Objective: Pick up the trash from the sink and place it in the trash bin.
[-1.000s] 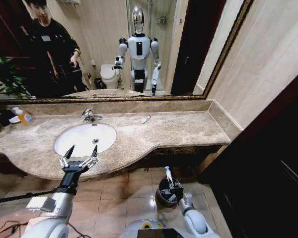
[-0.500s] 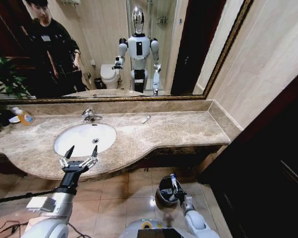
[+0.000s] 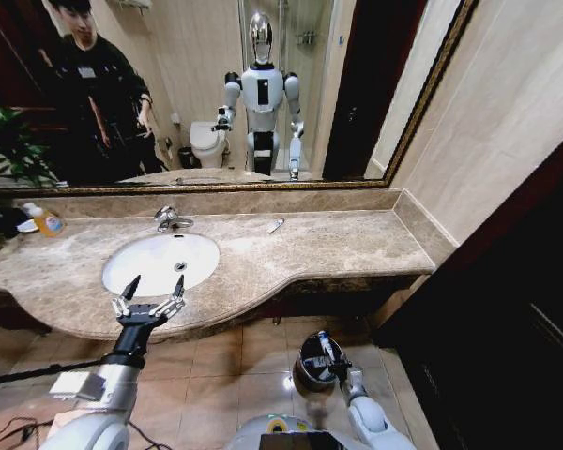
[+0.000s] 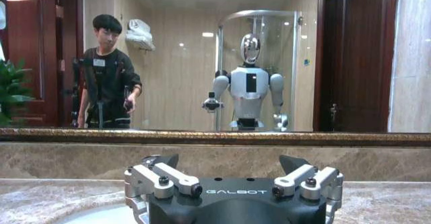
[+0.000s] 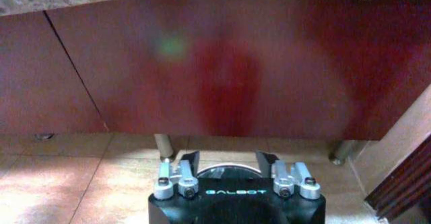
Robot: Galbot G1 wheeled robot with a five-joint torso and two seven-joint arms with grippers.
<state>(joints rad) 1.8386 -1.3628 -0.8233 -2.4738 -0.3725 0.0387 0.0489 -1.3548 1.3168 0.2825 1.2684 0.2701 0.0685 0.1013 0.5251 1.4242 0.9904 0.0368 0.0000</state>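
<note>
Head view: right gripper point(image 3: 325, 349) partly hides the trash bin point(image 3: 310, 370).

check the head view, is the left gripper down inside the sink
No, the left gripper hangs open over the counter's front edge, just short of the sink.

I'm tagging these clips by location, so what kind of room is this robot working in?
A bathroom, likely in a hotel or home. A white oval sink with a chrome faucet sits in a marble counter under a wide framed mirror, whose reflection shows a toilet.
</note>
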